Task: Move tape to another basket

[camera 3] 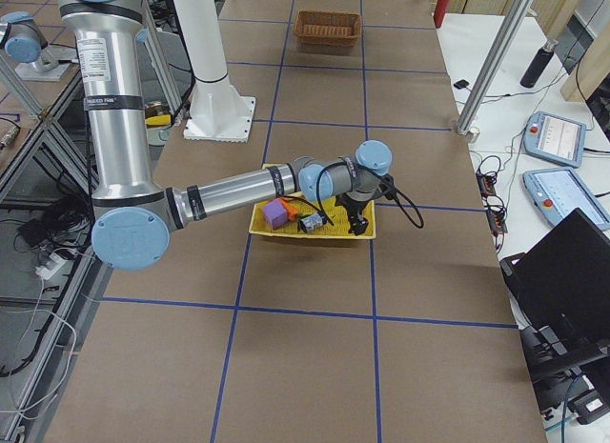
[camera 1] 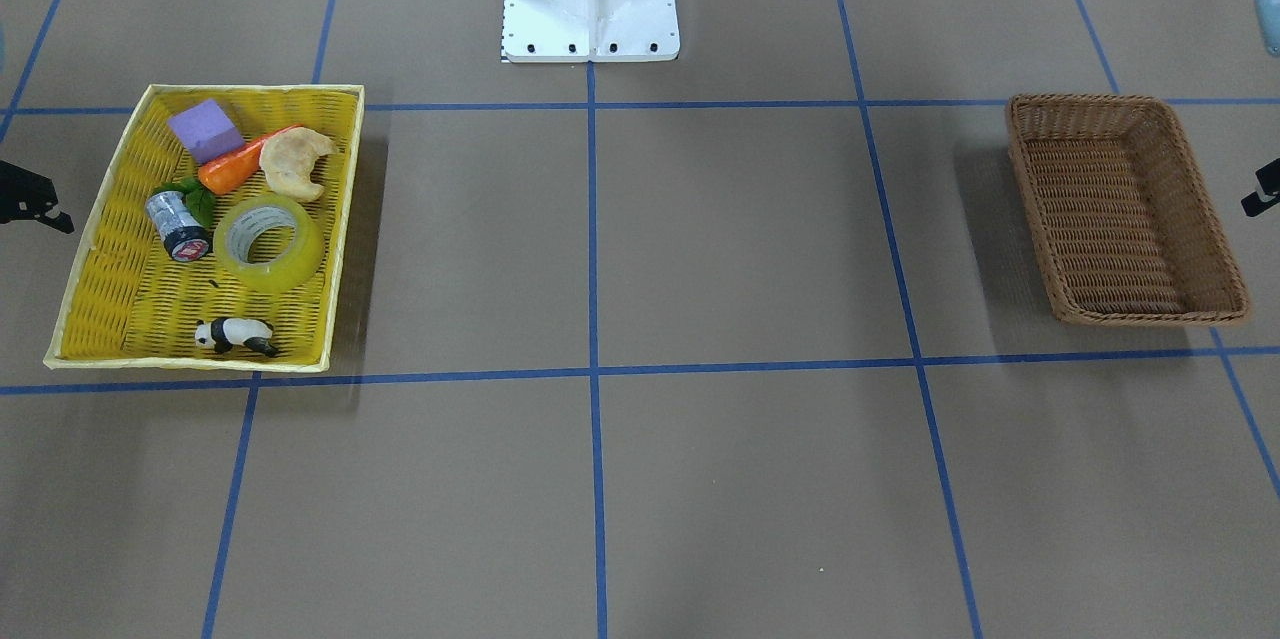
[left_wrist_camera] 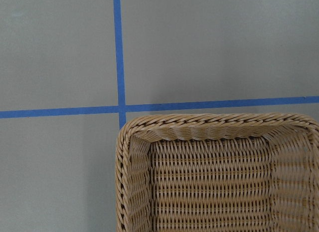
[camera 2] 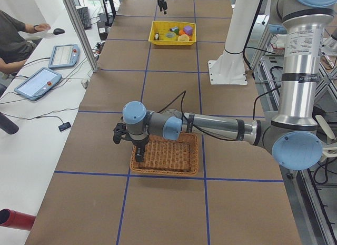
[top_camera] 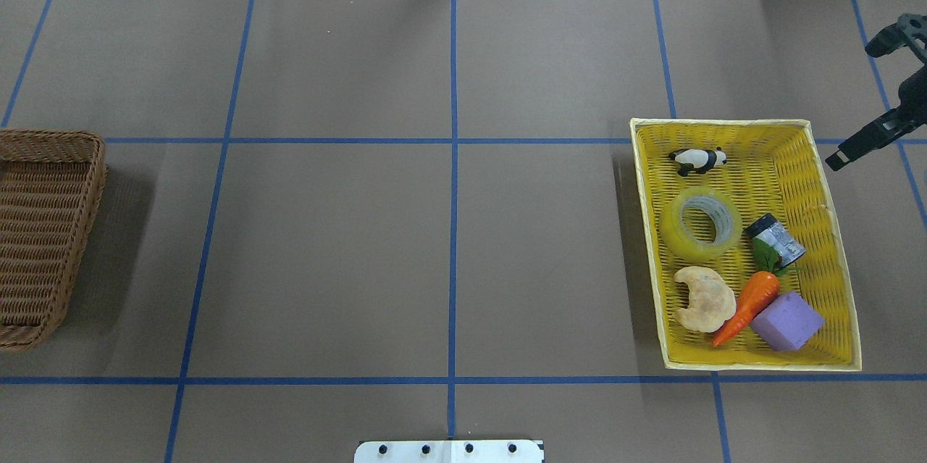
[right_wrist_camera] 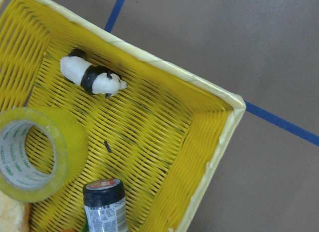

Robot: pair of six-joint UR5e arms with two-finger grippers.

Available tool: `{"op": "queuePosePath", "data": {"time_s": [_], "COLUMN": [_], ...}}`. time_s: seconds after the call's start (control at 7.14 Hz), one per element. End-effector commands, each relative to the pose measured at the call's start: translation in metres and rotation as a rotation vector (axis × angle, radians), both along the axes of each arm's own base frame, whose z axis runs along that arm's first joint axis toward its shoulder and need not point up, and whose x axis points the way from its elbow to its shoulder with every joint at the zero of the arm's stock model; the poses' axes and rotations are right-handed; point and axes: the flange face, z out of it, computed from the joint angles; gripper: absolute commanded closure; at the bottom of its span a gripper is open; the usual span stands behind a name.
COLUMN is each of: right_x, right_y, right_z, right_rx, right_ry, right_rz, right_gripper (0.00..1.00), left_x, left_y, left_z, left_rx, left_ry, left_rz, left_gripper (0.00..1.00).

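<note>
Tape (top_camera: 675, 235) roll – probably light, stiff, slick-sided
Pinch one wall through the core; right gripper (top_camera: 853, 106) looks spread wide, left gripper (camera 1: 1262, 189) – can't tell.

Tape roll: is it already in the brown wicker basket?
No, the tape lies in the yellow tray, while the brown basket across the table holds nothing.

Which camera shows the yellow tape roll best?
Exterior front-facing: the whole tape lies unobstructed in the yellow tray. Overhead nearly matches; right wrist is closest but crops it; exterior left shows a speck; exterior right's arm blocks it.
</note>
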Motion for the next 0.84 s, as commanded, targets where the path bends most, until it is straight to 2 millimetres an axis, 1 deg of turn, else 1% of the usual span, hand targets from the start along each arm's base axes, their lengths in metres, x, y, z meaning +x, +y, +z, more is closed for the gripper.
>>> {"op": "queuePosePath", "data": {"time_s": [0.0, 0.14, 0.28, 0.42, 0.56, 0.7], "right_x": [-0.073, -0.117, -0.132, -0.131, -0.156, -0.161], "right_y": [0.018, 0.014, 0.014, 0.015, 0.022, 0.020], "right_z": [-0.021, -0.041, -0.042, -0.032, -0.027, -0.011], "right_rx": [-0.063, -0.048, -0.012, 0.002, 0.007, -0.001], "right_ry": [-0.047, -0.055, -0.040, -0.004, 0.018, 0.050], "right_rz": [0.061, 0.084, 0.085, 0.108, 0.079, 0.080], "right_gripper": [0.00, 0.00, 0.01, 0.02, 0.04, 0.14], "left_x": [0.001, 0.000, 0.000, 0.000, 0.000, 0.000], "left_y": [0.009, 0.013, 0.014, 0.014, 0.014, 0.013], "left_z": [-0.004, -0.001, -0.002, -0.002, -0.002, -0.003], "left_rx": [-0.001, -0.008, -0.005, -0.006, -0.006, -0.004], "left_ry": [0.024, 0.025, 0.025, 0.024, 0.024, 0.026], "left_rz": [0.005, 0.005, 0.005, 0.004, 0.004, 0.004], "left_gripper": [0.02, 0.02, 0.02, 0.02, 0.02, 0.02]}}
